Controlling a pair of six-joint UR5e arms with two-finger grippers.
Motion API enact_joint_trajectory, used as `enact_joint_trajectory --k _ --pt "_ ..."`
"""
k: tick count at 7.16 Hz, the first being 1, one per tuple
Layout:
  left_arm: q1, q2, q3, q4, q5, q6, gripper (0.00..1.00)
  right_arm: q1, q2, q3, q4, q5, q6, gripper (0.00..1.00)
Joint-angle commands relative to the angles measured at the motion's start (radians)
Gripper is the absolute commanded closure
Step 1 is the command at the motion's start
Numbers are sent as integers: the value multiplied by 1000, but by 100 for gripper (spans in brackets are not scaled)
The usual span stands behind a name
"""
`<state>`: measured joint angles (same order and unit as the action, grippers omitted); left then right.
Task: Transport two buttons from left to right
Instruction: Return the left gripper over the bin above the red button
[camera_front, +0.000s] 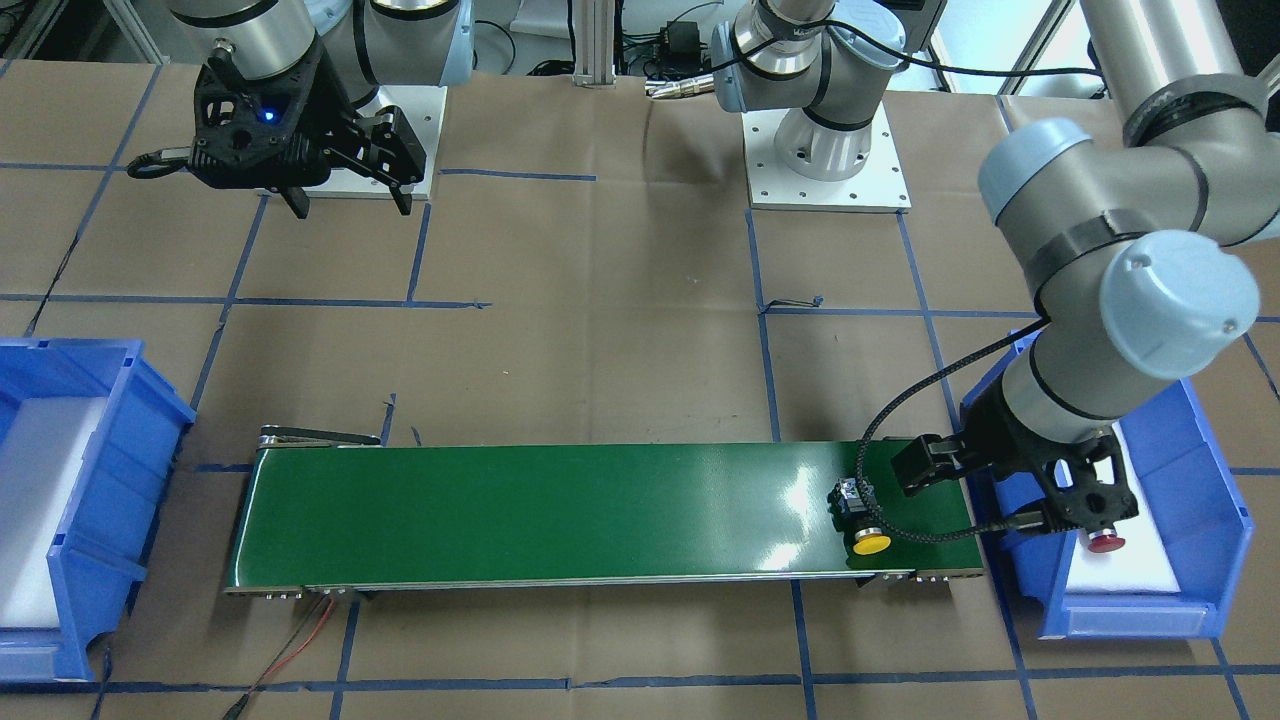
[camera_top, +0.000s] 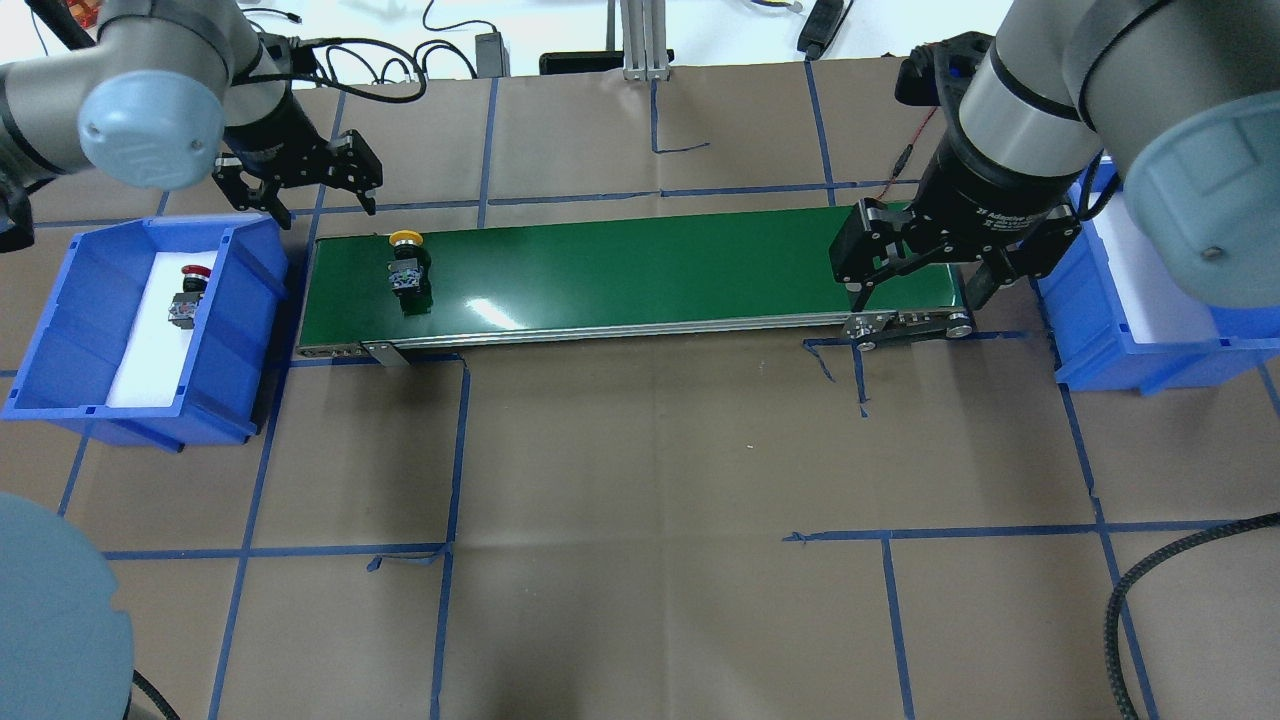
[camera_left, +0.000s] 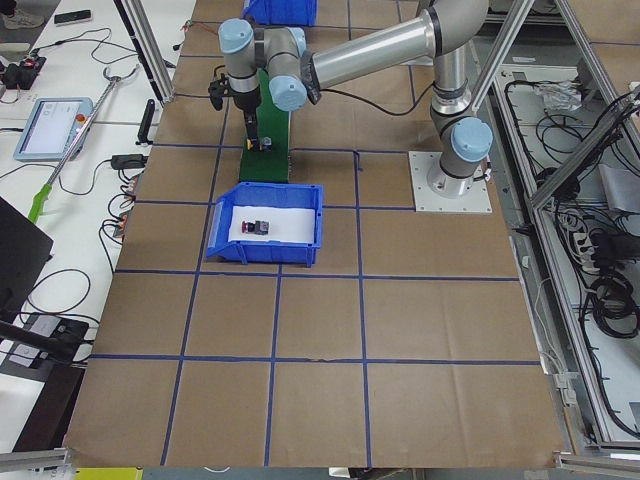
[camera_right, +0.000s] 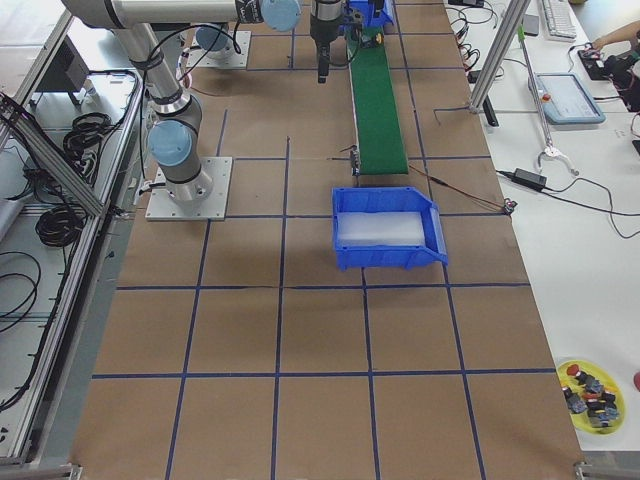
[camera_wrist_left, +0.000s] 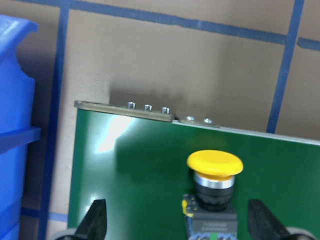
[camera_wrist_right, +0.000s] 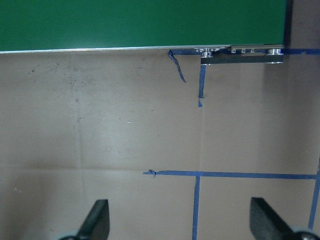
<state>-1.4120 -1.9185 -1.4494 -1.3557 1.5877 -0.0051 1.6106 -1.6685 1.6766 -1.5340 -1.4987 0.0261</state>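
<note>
The yellow-capped button (camera_top: 405, 265) lies on its side on the left end of the green conveyor belt (camera_top: 650, 265); it also shows in the front view (camera_front: 865, 522) and the left wrist view (camera_wrist_left: 214, 180). The red-capped button (camera_top: 188, 293) lies on white foam in the left blue bin (camera_top: 60, 330), also in the front view (camera_front: 1105, 543). My left gripper (camera_top: 325, 208) is open and empty, above the belt's left end by the bin, apart from the yellow button. My right gripper (camera_top: 917, 298) is open and empty over the bare table beside the belt's right end.
The right blue bin (camera_top: 1120, 345) with a white foam liner stands past the belt's right end. Blue tape lines cross the brown table. A red wire (camera_front: 300, 640) runs from the belt's right end. A yellow dish of spare buttons (camera_right: 590, 395) sits at the table's far corner.
</note>
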Motion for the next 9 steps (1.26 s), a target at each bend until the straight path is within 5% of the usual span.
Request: enact_joint_trajectory --k 1,3,9 --pt "1 30 93 -140 0 2 0 0 1 0 0 0 0 0" --pt "27 32 98 -138 5 107 0 0 1 0 0 0 0 0" --pt "411 7 90 -128 -3 591 0 0 1 0 0 0 0 0"
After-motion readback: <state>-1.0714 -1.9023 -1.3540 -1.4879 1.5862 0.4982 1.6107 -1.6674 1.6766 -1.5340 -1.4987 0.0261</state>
